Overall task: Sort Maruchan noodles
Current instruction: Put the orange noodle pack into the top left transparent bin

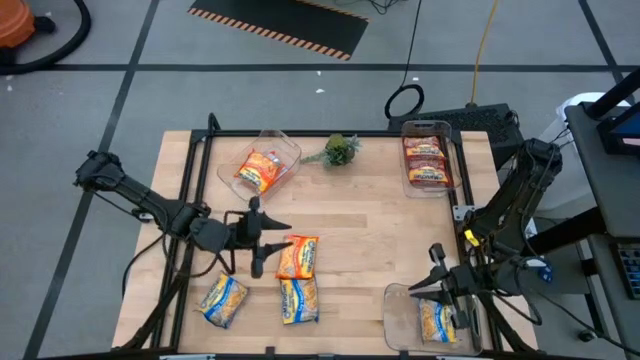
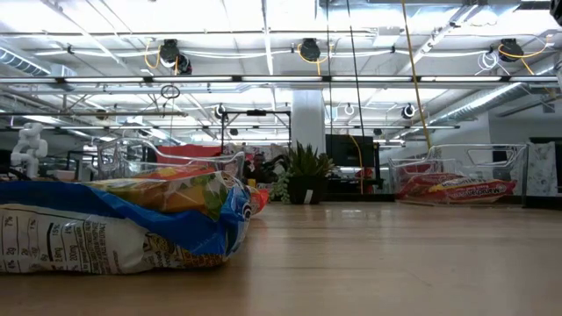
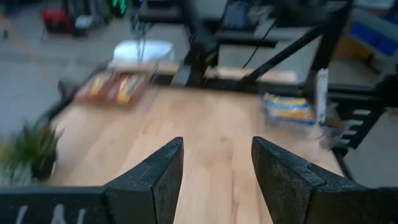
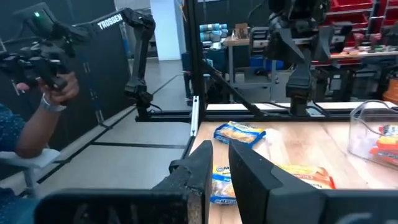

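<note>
Yellow-and-blue packets (image 1: pixel 298 300) are left loose on the counter (image 1: pixel 380 230) beside the orange packet (image 1: pixel 297 257). Left gripper (image 1: pixel 262 252) fingers are spread, empty, just beside it. Crinkly film could slip if pinched off-centre.

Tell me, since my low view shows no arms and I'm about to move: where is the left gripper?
Observer: The left gripper is open, beside the loose orange packet.
Operator: And the right one?
Observer: The right gripper is above the near-right bin, which holds a yellow packet.
Operator: How many packets lie loose?
Observer: Three: that orange one, the middle yellow-and-blue packet and the left yellow-and-blue packet.
</note>
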